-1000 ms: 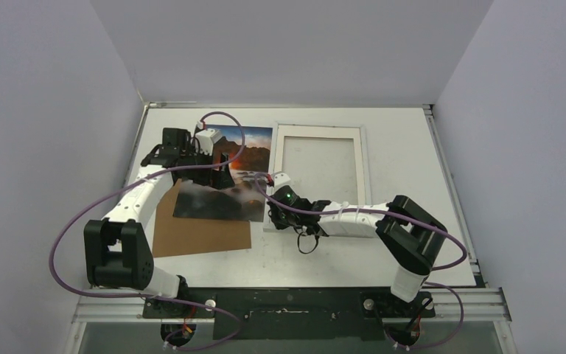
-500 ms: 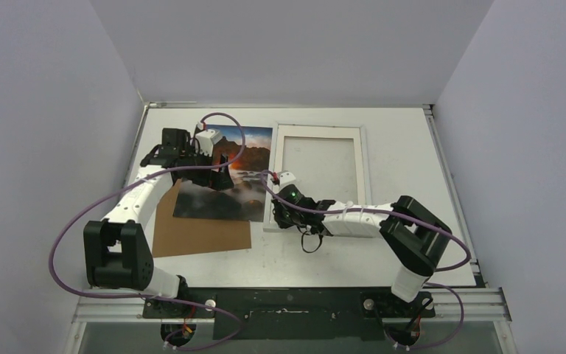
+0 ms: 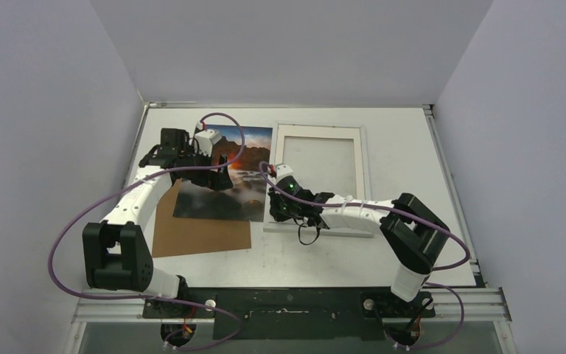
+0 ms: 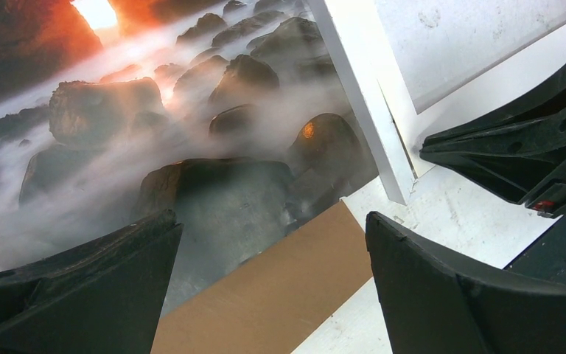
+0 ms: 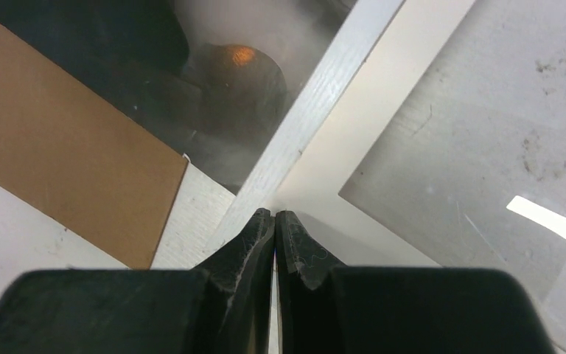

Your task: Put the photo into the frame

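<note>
Even overhead light, sharp, slight glare

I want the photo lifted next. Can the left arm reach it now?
Likely yes: the left gripper hangs open just above the photo, with nothing between them, though the photo lies flat, partly on cardboard.

on the table (image 3: 405, 162) the photo (image 3: 249, 200) lies left of centre, and the frame (image 3: 317, 130) lies just to its right, the photo's right edge meeting the frame's left rail; whether one overlaps the other cannot be told. the photo's near left part rests on a backing board (image 3: 199, 237), which sticks out from under it toward the near side and the left. the left gripper (image 3: 222, 169) hangs over the photo's middle. the right gripper (image 3: 275, 215) sits at the frame's near left corner, its tips on the left rail.
</note>
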Tool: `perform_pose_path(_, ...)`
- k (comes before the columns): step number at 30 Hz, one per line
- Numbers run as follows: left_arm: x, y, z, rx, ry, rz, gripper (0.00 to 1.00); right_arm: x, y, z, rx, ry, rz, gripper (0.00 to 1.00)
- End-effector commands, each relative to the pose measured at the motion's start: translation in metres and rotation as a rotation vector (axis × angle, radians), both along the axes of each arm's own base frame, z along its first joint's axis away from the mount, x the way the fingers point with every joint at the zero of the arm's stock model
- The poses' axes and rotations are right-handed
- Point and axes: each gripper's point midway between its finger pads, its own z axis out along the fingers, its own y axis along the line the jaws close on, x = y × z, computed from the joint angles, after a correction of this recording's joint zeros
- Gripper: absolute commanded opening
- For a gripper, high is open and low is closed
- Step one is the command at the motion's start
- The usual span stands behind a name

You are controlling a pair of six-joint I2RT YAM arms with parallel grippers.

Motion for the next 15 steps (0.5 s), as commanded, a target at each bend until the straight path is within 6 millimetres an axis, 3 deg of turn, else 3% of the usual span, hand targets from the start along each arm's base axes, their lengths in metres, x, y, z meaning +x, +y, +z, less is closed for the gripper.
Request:
perform_pose_path(1,0.010,-0.004,0.018,-0.017,-0.057,-0.004,0.97,0.007,0.013,0.002,0.033,0.009,0.013,0.05)
perform_pose_path(10,0.011,-0.001,0.018,0.000,-0.050,-0.007,0.97,-0.004,-0.017,-0.028,-0.037,0.057,-0.026,0.05)
perform_pose_path(15,0.008,0.002,0.019,0.029,-0.025,-0.022,0.96,-0.002,-0.032,-0.031,-0.070,0.053,-0.044,0.05)
